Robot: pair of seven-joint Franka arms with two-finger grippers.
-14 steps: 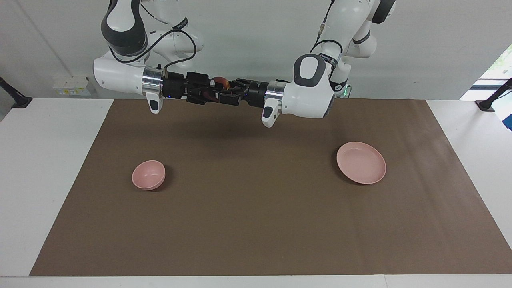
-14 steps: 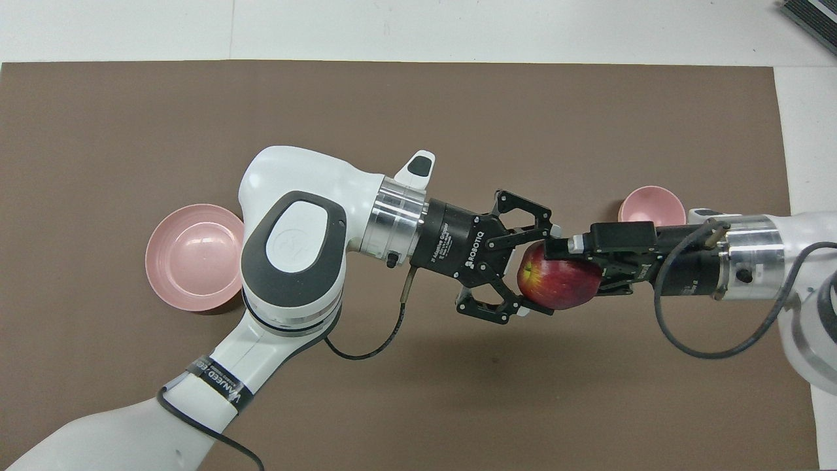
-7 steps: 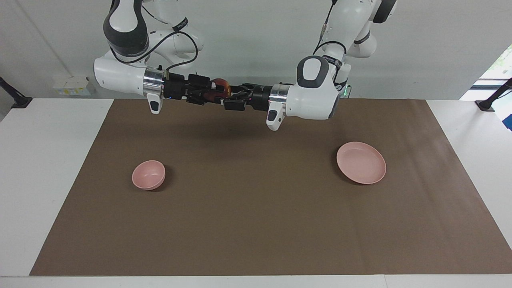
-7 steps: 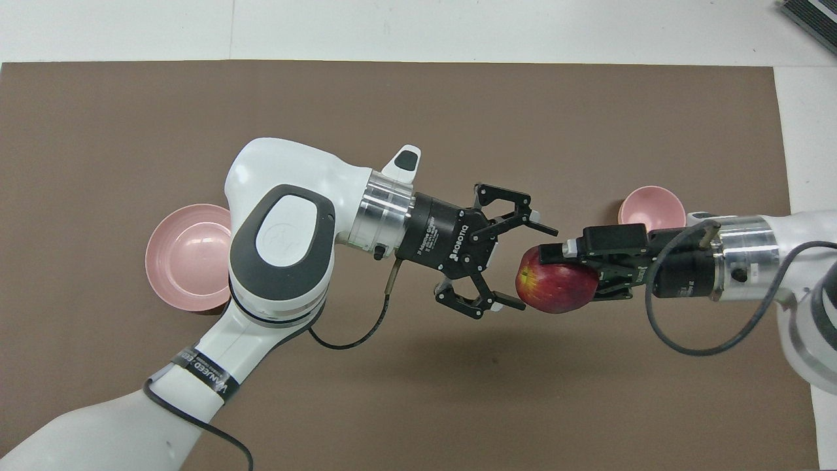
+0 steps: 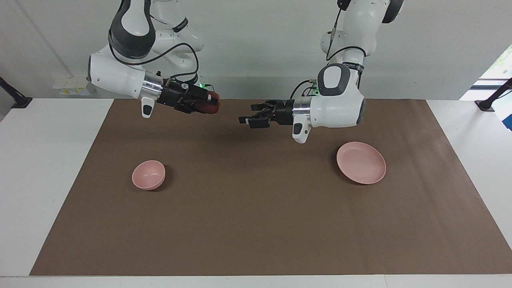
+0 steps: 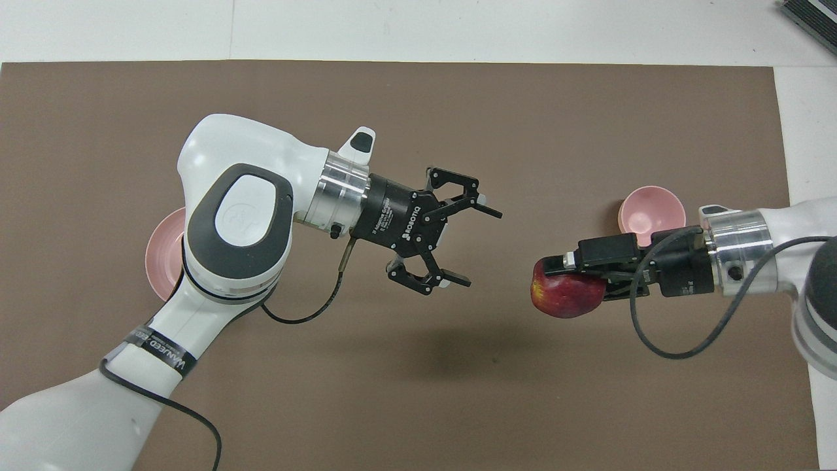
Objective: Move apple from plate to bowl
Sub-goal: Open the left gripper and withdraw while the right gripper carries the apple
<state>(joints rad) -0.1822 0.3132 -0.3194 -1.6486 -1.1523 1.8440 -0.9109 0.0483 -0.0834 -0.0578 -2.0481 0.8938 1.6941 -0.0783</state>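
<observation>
Gripping the apple (image 6: 565, 296) sideways, right pincer (image 6: 556, 281) apparently over bare mat, left pincer (image 6: 480, 247) agape, apart.

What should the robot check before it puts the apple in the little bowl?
1. Apple held by the right gripper: ok, it is shut on the apple, up in the air.
2. Left gripper let go and out of the way: ok, it is open, holds nothing, and hangs over bare mat apart from the apple.
3. Bowl free to take the apple: ok, nothing is in it and it stands upright.
4. Apple over the bowl: not ok, it hangs over the mat nearer to the robots than the bowl.
5. Plate cleared: ok, nothing is on it.
6. Grip firm enough for the trip: cannot tell.
</observation>
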